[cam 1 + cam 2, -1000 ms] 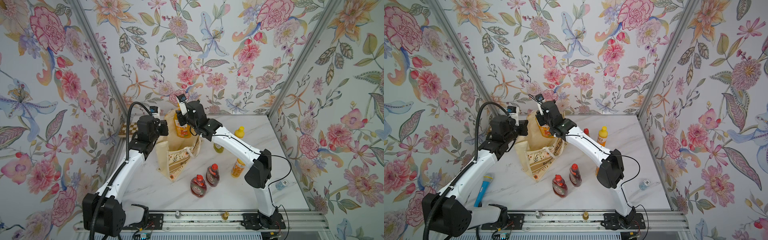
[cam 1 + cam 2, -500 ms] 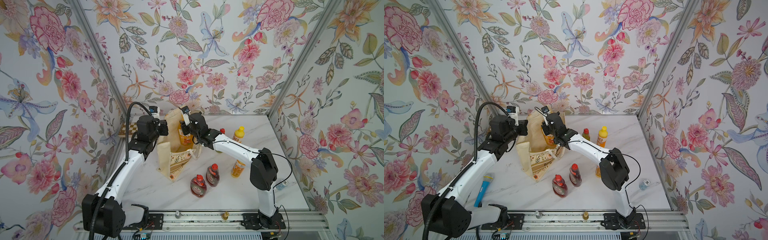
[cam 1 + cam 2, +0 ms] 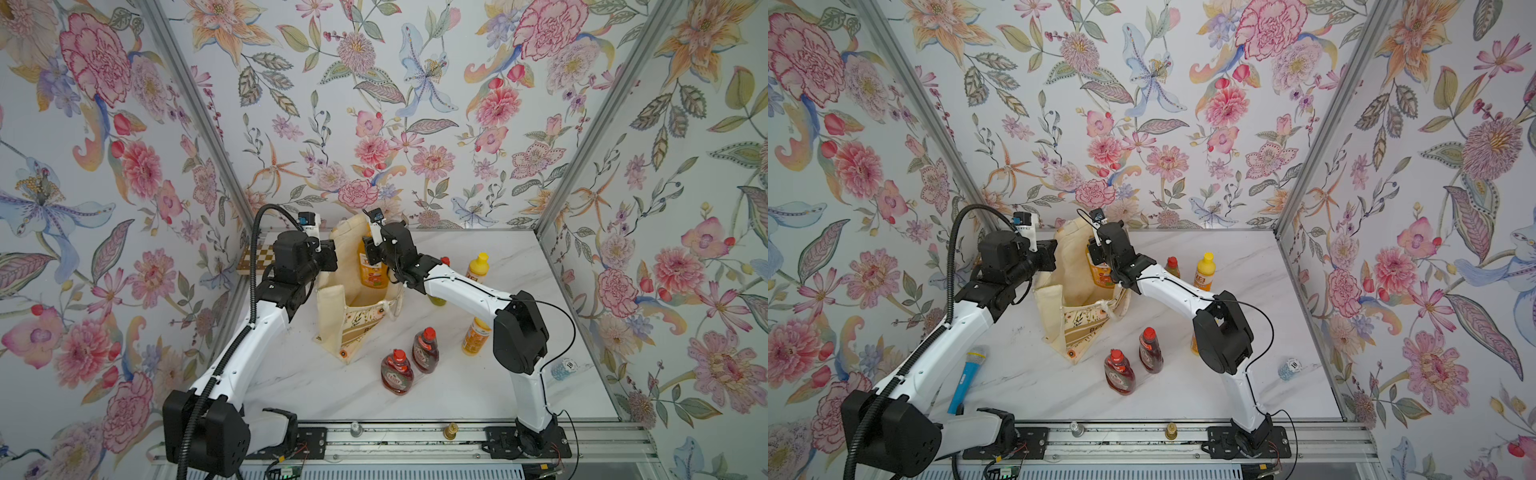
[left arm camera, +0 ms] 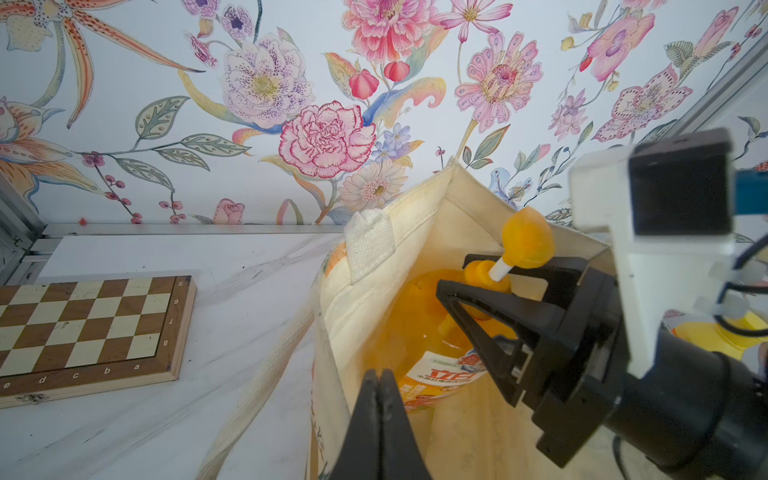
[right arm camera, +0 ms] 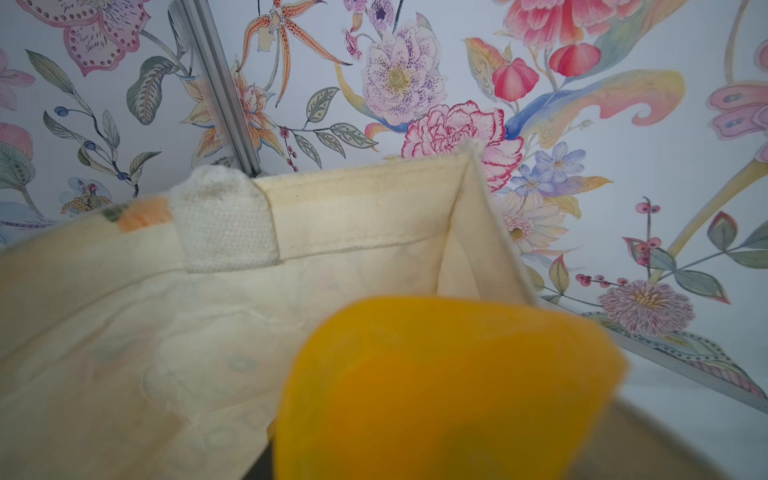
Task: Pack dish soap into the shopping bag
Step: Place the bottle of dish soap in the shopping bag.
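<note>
- The first packing step was in hand: the pump bottle [image 3: 372,270] was held upright inside the open bag [image 3: 330,305]. Its body was below the rim and its pump head was near the far corner.
- In the left wrist view, the bottle's neck was seen clamped between the narrow jaws of the right pincer [image 4: 478,276], just under the pump head.
- The left pincer [image 4: 378,399] was pressed fully shut at the bag's left wall. Whether cloth was pinched in it could not be told.
- Whether the bottle's base was resting on the bag's floor was hidden.
- Five bottles were left standing on the tabletop [image 3: 316,390] beside the bag: a front red bottle [image 3: 397,370], a rear red bottle [image 3: 424,350], a far yellow-capped bottle [image 3: 478,268], a near yellow-capped bottle [image 3: 473,338] and a green bottle [image 3: 1172,270].
- The next move was judged to call for the pump bottle to be lowered until its weight was taken by the bag's floor. The right jaws would then be opened and that arm drawn straight up, clear of the rim.
- The soft mouth would have to be kept open meanwhile.
</note>
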You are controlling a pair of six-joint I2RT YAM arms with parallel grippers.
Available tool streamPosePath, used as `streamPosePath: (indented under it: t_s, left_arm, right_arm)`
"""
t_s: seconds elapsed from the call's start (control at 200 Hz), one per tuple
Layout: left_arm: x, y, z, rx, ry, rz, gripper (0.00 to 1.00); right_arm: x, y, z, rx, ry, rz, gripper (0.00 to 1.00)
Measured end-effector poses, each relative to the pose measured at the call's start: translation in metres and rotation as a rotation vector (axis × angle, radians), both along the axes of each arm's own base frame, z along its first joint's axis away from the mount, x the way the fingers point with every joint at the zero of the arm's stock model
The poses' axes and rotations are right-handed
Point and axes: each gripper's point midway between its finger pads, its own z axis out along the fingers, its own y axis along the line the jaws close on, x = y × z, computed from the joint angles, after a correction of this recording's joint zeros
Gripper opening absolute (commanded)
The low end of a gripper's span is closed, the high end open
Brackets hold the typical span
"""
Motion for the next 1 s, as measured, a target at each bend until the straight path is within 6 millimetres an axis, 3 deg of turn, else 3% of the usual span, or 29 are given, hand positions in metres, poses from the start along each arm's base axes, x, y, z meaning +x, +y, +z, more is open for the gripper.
streamPosePath:
  t_s: [0.115, 0.375, 0.616, 1.001]
  left_arm:
    - [-0.001, 0.000, 0.001, -0.001, -0.003, 0.000, 0.00]
    - [-0.007, 0.004, 0.007, -0.004, -0.005, 0.013, 0.00]
    - [-0.013, 0.019, 0.002, 0.030, 0.022, 0.089, 0.00]
    - [-0.028, 0.036, 0.014, 0.048, -0.003, 0.169, 0.00]
  right_arm:
    - [0.004, 0.000, -0.009, -0.013, 0.004, -0.009, 0.00]
    - [0.016, -0.011, -0.011, -0.030, -0.021, -0.057, 0.00]
    - [0.020, -0.019, -0.012, -0.063, -0.030, -0.101, 0.00]
    - [0.022, -0.034, -0.011, -0.096, 0.006, -0.200, 0.00]
